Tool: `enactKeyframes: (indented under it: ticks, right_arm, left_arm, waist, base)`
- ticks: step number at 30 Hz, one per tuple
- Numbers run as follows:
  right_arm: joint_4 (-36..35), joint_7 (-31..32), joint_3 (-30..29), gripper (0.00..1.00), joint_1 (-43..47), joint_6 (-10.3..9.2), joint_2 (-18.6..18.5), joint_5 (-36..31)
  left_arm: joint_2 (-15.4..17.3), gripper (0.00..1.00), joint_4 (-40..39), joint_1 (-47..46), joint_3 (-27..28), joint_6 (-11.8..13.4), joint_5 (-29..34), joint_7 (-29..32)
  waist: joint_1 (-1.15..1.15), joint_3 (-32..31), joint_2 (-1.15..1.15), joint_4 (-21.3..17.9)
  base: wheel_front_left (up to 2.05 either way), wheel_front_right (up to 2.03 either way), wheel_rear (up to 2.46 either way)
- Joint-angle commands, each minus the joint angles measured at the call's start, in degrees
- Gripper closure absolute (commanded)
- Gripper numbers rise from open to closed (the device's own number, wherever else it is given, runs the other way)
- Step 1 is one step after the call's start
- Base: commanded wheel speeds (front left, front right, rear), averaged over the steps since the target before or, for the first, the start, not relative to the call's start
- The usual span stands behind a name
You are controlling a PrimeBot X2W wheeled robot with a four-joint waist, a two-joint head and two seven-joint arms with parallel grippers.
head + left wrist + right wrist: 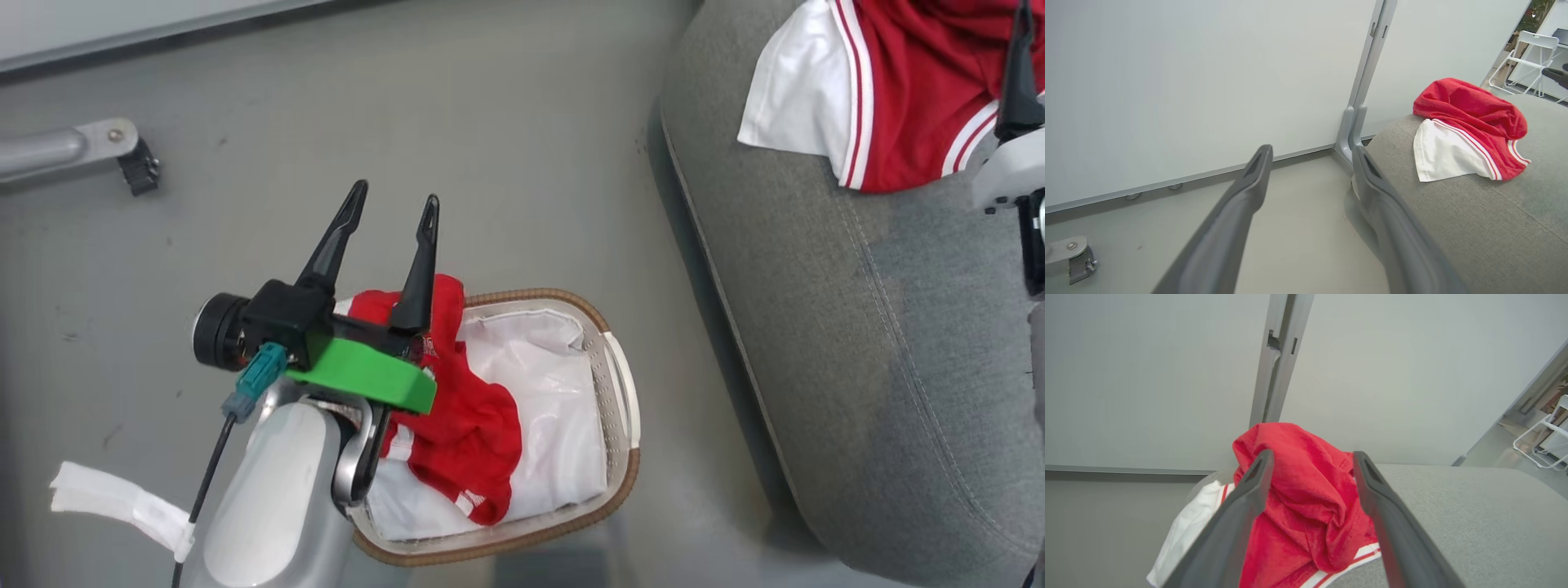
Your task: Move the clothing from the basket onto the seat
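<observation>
You are looking down on a smooth matte grey floor with a few dark scuffs. A grey metal leg with a black caster rests on it at ten o'clock. The large grey woven-fabric sofa seat lies at three o'clock. In your left wrist view, plain pale grey wall panels meet at a grey metal upright post at twelve o'clock, and a white folding metal chair stands at two o'clock. The light is soft and even.
</observation>
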Motion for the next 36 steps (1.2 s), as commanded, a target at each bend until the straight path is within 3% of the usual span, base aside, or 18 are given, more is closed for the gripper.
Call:
enactKeyframes:
  ticks: [1,11,21,29,36]
  right_arm:
    - [-1.01,-0.13,0.97,0.0,1.57,-0.09,0.57,0.89]
    - [-5.32,-0.13,7.35,0.0,7.49,-0.09,7.22,3.8]
    - [-7.81,-0.13,10.9,0.0,17.56,-0.09,13.08,6.57]
    - [-11.02,-0.13,14.01,0.0,26.8,-0.09,13.6,12.38]
    - [-15.78,-0.13,13.88,0.0,34.46,-0.09,13.65,12.74]
  left_arm:
    - [-0.19,0.0,0.4,1.96,1.17,0.39,-0.47,-0.06]
    - [-0.55,0.0,1.33,8.52,7.84,0.86,-0.15,-0.07]
    - [-0.54,0.0,0.22,16.43,12.42,2.55,-1.86,-0.06]
    - [-0.54,0.0,-1.04,21.81,13.57,3.53,-2.66,-0.06]
    - [-0.52,0.0,-1.77,25.34,13.97,4.5,-2.87,-0.06]
  waist:
    - [0.0,-5.83,0.0,4.2]
    - [0.0,-10.59,0.0,7.87]
    - [0.0,-15.05,0.0,8.64]
    - [0.0,-17.81,0.0,7.82]
    - [0.0,-20.31,0.0,7.53]
  base:
    - [0.0,0.0,0.0]
    - [0.0,0.0,0.0]
    - [0.0,0.0,0.0]
    - [0.0,0.0,0.0]
    - [0.0,0.0,0.0]
